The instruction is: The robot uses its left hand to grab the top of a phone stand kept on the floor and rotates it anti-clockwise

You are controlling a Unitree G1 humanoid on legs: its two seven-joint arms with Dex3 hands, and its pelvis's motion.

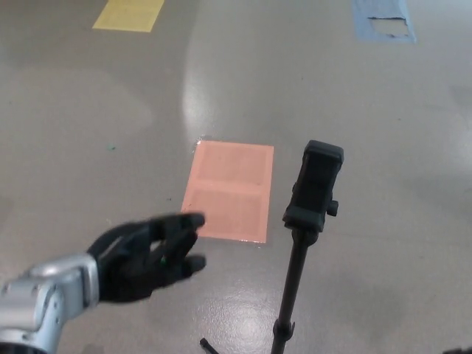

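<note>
Phone stand (313,193): upright on the grey floor (383,110) beside a pink mat (230,188), clamp head free; left robot hand (147,254) low, well apart, fingers spread and empty, apparently clear of the stand.

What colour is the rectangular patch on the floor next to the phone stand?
Salmon pink patch, seen in the head view, left of the black phone stand.
</note>
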